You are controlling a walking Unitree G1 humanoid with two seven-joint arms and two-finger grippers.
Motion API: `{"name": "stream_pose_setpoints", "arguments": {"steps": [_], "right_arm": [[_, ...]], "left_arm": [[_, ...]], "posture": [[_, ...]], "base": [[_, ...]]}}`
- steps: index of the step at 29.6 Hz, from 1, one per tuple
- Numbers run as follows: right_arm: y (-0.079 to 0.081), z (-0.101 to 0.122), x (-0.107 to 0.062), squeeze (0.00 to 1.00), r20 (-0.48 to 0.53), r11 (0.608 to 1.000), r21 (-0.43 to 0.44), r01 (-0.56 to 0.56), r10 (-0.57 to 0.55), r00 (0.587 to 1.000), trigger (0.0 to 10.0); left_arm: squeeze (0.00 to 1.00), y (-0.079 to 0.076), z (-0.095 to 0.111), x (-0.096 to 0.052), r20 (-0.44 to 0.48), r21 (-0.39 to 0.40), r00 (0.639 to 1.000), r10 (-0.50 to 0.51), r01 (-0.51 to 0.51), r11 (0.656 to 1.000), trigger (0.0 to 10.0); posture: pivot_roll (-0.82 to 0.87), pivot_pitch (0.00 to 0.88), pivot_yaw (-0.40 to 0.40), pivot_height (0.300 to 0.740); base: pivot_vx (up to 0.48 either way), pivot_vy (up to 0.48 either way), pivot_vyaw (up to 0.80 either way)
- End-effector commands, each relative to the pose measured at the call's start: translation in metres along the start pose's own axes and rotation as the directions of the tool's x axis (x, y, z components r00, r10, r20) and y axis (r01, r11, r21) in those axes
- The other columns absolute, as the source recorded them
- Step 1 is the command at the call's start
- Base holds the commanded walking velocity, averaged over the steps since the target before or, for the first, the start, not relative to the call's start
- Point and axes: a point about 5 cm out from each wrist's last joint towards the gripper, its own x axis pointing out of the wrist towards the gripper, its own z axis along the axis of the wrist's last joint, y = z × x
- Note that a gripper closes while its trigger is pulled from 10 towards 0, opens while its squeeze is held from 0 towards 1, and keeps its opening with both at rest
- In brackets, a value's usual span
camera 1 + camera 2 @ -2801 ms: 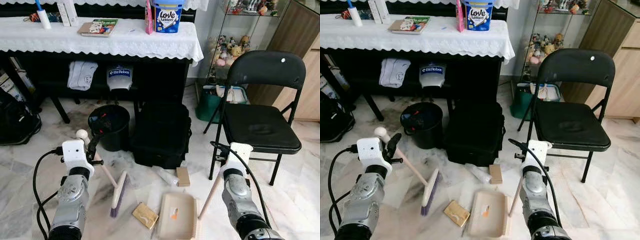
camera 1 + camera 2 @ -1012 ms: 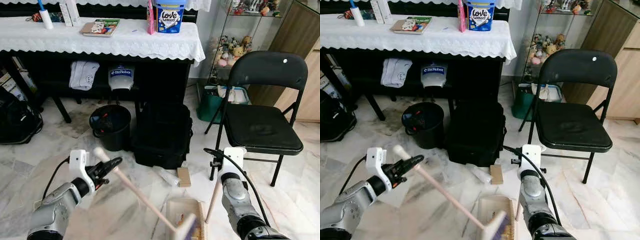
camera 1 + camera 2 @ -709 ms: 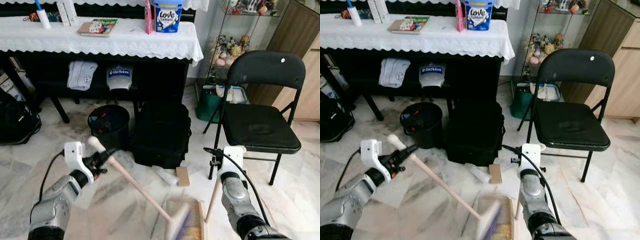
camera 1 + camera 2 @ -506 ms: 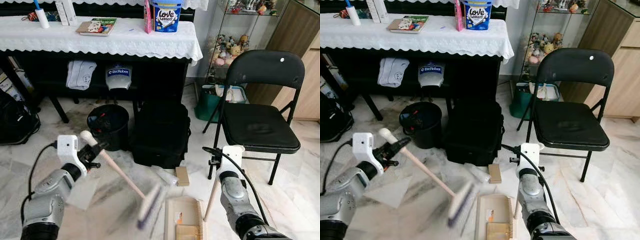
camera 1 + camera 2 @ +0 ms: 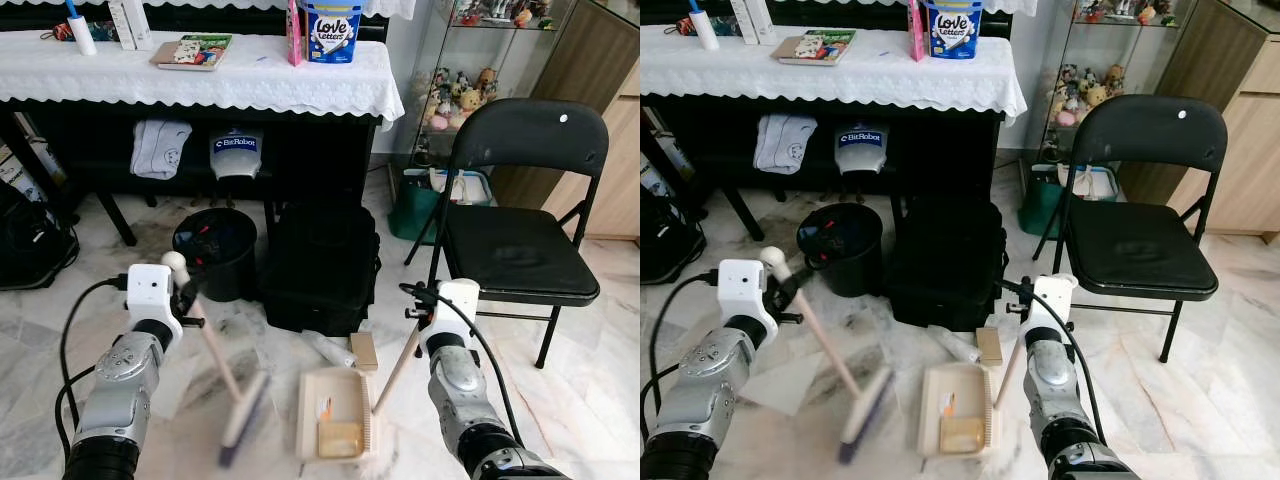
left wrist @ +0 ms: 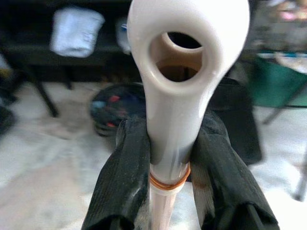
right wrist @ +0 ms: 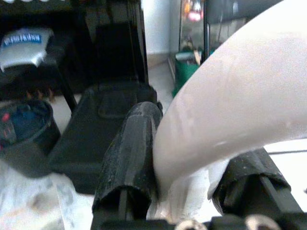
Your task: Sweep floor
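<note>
A: On the marble floor (image 5: 560, 400), open room runs left of the broom and right of the dustpan, hemmed by the black table with white lace cloth (image 5: 200, 85) at the back. One folding chair (image 5: 520, 240) on the right edge, one black case (image 5: 322, 265) centre, one black bucket (image 5: 215, 250) beside it, one dark bag (image 5: 35, 245) at the left edge.

B: Task things?

A: One broom (image 5: 243, 415), head blurred, low on the floor left of the dustpan, stick slanting up to the left gripper (image 6: 170, 158), which is clamped round the handle just under its white knob. One beige dustpan (image 5: 335, 425) flat on the floor, a tan card piece lying in it; its pale handle angles up to the right gripper (image 7: 187, 172), fingers closed on it.

B: Loose bits?

A: One tan block (image 5: 363, 350) just ahead of the dustpan, one clear wrapper (image 5: 325, 348) beside it.
</note>
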Motion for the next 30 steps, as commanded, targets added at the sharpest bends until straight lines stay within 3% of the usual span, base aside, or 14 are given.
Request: {"name": "stream_pose_setpoints", "arguments": {"steps": [1,10,17,30], "right_arm": [[0.004,0.022,0.006,0.0,0.119,0.999,0.036,-0.01,0.006,0.993,10.0],[0.01,0.043,0.006,0.0,0.236,0.996,0.086,-0.018,-0.003,0.972,10.0],[0.006,0.051,0.006,0.0,0.273,0.996,0.087,-0.018,-0.007,0.962,10.0],[0.005,0.051,0.002,0.0,0.266,0.993,0.12,-0.012,-0.02,0.964,10.0]], "left_arm": [[0.0,-0.009,0.01,0.001,0.09,0.012,0.996,-0.013,0.012,1.0,10.0],[0.0,-0.021,0.018,-0.004,0.201,-0.047,0.979,0.044,-0.035,0.998,10.0],[0.0,-0.031,0.016,-0.004,0.217,-0.073,0.975,0.045,-0.029,0.997,10.0],[0.0,-0.029,0.021,-0.003,0.239,-0.057,0.97,0.045,-0.032,0.998,10.0]], "posture": [[0.03,0.032,-0.022,0.74],[0.02,0.0,-0.023,0.74],[0.02,0.0,-0.023,0.74],[0.02,0.0,-0.012,0.74]], "base": [[0.0,0.0,0.0],[0.0,0.0,0.0],[0.0,0.0,0.69],[0.0,0.0,0.79]]}}
